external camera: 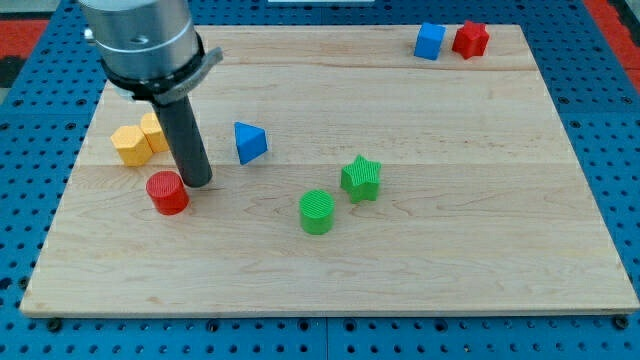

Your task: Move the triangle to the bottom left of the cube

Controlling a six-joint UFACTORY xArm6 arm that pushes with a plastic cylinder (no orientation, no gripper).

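The bench (420,260) filled the view, pale wood. The arm carried no end effector, only a rod, so there was no open-or-closed state to tell; my tip (199,183) sat just right of the red cylinder (167,192). The blue triangle (249,142) lay right of the rod, the blue cube (430,41) far off at the view's top right.
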